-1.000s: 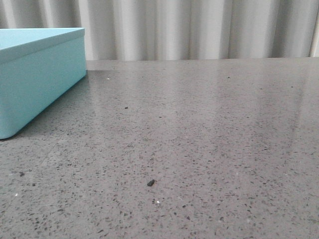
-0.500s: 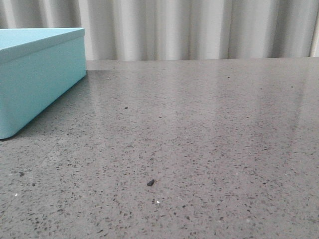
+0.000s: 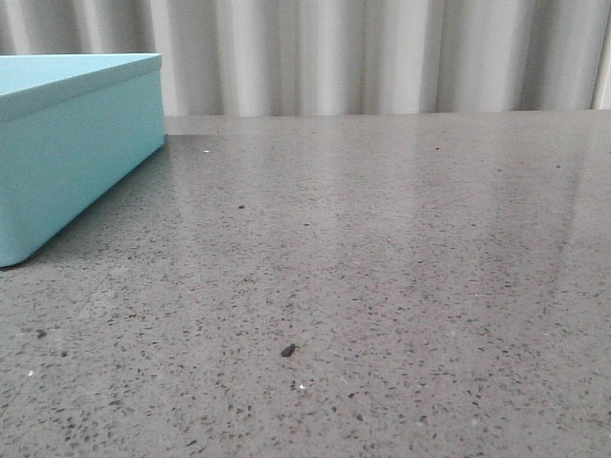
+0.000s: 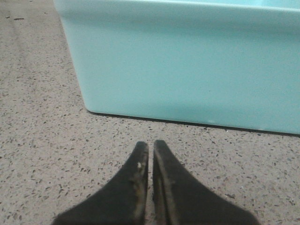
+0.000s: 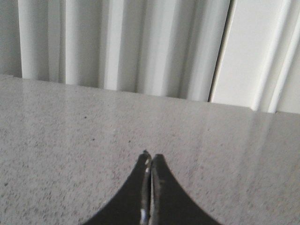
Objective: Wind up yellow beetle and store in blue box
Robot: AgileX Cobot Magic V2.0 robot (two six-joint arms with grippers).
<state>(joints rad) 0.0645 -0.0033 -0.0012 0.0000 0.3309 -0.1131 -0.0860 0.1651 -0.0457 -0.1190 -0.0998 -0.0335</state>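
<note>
The blue box [image 3: 67, 143] stands at the far left of the grey speckled table in the front view. It fills the left wrist view [image 4: 187, 65], with its plain side wall facing the camera. My left gripper [image 4: 150, 144] is shut and empty, low over the table a short way from that wall. My right gripper [image 5: 151, 156] is shut and empty above bare table, pointing at the white curtain. The yellow beetle is out of view in every frame. Neither gripper shows in the front view.
A small dark speck [image 3: 287, 350] lies on the table near the front. A white pleated curtain [image 3: 382, 52] hangs behind the table's far edge. The grey table [image 3: 401, 267] stretches to the right of the box.
</note>
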